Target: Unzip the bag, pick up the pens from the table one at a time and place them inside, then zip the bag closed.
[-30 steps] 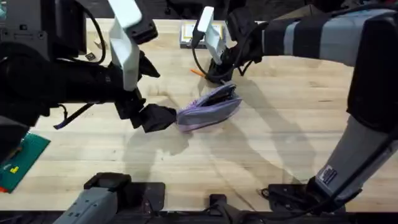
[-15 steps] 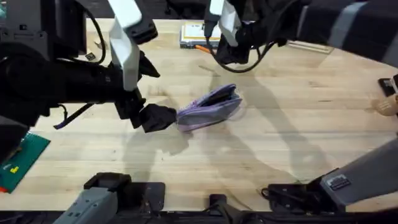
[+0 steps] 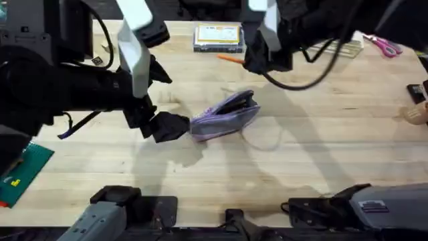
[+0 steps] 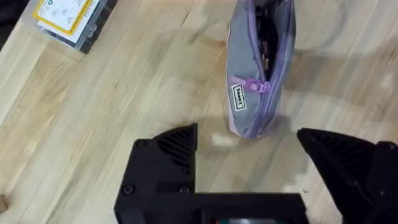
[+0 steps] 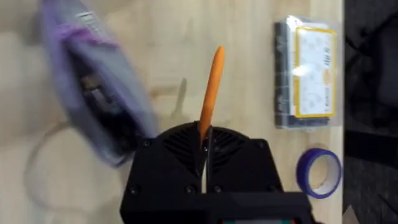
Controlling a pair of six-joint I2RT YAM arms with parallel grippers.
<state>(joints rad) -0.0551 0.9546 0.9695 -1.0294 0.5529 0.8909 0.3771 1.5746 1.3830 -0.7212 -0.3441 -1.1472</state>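
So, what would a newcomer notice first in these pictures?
Probably the grey and purple bag lying unzipped at the middle of the table, with the open left gripper at its near-left end. Next, the orange pen clamped in the shut right gripper, raised beyond the bag near the clear box with the yellow label.

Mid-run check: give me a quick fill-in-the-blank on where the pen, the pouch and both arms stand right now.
1. The right gripper has its jaws shut on the ____ pen.
2. The pencil pouch lies with its zipper ____.
3. The left gripper has its jaws ____, with nothing between them.
4. The clear box carries a ____ label.

Missing words: orange; open; open; yellow
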